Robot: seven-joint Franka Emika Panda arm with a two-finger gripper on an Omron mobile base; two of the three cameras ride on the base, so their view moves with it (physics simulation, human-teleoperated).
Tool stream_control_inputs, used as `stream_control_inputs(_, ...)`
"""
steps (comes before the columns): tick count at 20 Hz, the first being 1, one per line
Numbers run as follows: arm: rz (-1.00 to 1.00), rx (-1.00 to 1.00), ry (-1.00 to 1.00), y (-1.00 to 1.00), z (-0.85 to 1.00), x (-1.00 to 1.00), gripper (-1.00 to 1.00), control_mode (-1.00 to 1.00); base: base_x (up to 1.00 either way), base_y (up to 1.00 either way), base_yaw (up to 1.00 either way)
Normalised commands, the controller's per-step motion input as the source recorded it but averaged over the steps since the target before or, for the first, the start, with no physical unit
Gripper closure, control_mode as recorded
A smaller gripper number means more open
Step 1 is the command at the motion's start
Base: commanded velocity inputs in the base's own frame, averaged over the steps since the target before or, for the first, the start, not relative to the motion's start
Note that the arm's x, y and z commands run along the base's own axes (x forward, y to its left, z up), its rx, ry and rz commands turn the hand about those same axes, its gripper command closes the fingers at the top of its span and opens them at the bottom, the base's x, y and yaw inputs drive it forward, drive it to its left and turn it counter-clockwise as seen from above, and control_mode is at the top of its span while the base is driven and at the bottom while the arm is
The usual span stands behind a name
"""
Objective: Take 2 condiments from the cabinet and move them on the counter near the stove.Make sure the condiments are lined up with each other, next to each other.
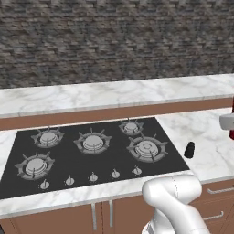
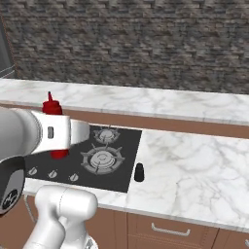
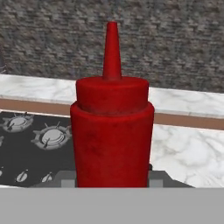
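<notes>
A tall red squeeze bottle (image 3: pixel 112 131) with a pointed nozzle stands upright between the fingers of my gripper (image 3: pixel 111 178), which is shut on its lower body. In the right base view the red bottle (image 2: pixel 52 107) shows above and below my white forearm. In the left base view the red bottle (image 1: pixel 232 133) is cut by the right edge. The small black shaker (image 1: pixel 189 149) stands on the white marble counter (image 1: pixel 208 137) just right of the black stove (image 1: pixel 91 151). The shaker (image 2: pixel 139 172) is apart from the gripper. The cabinet is in view.
A raised marble ledge (image 1: pixel 114 93) runs behind the stove under a dark stone wall. Bare counter (image 2: pixel 194 160) spreads to the right of the shaker. Brown lower cupboards with silver handles (image 2: pixel 168 228) sit under the worktop. Silver knobs (image 1: pixel 93 177) line the stove's front.
</notes>
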Motion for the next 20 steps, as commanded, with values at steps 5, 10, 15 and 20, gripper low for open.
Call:
stream_control_inputs(5, 0.06, 0.00, -0.03, -0.32, -0.32, 0.00, 1.00, -1.00, 0.00, 0.00, 0.00)
stream_control_inputs(10, 0.20, 0.00, 0.00, -0.39, -0.24, 0.00, 1.00, -1.00, 0.00, 0.00, 0.00)
stream_control_inputs(15, 0.21, 0.00, 0.00, -0.32, -0.16, -0.07, 1.00, -1.00, 0.00, 0.00, 0.00)
stream_control_inputs(20, 0.13, 0.00, 0.00, -0.27, -0.21, 0.00, 1.00, -1.00, 0.00, 0.00, 0.00)
